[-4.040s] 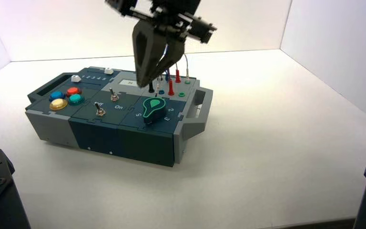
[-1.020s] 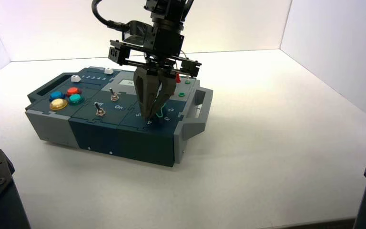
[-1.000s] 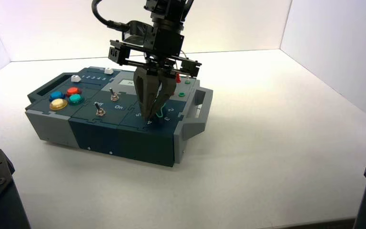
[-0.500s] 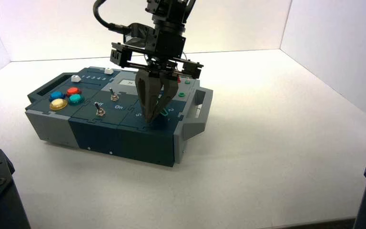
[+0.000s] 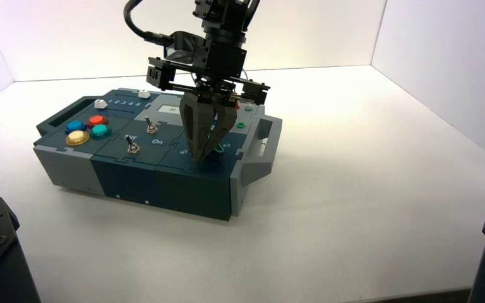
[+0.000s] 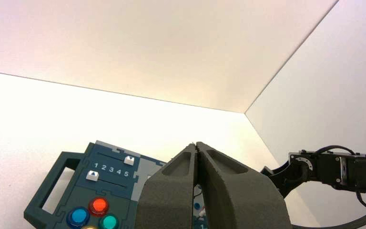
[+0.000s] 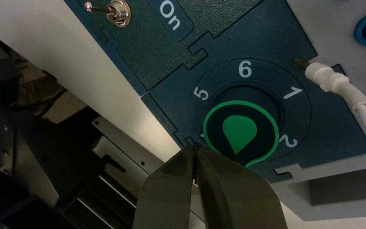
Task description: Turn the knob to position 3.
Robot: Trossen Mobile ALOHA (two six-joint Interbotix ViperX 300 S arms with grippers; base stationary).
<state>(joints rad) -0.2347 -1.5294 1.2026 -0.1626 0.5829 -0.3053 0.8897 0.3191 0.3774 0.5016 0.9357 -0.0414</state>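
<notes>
Turning looks nearly done: the right gripper (image 7: pixel 195 145), fingers closed, is against or just beside the green-outlined rotary knob (image 7: pixel 241 128) on the dial panel; next, confirm the hidden 3, then lift away. Left gripper (image 6: pixel 195 144), closed, waits back from the box (image 5: pixel 164 189).

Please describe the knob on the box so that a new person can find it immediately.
Look at the big dark box, at its front right part, beside the "On" label. There sits a round dark knob with a bright green outline and a green teardrop mark, under the right gripper. Unlike the small metal switch nearby, it is wide, and white numbers surround it.
</notes>
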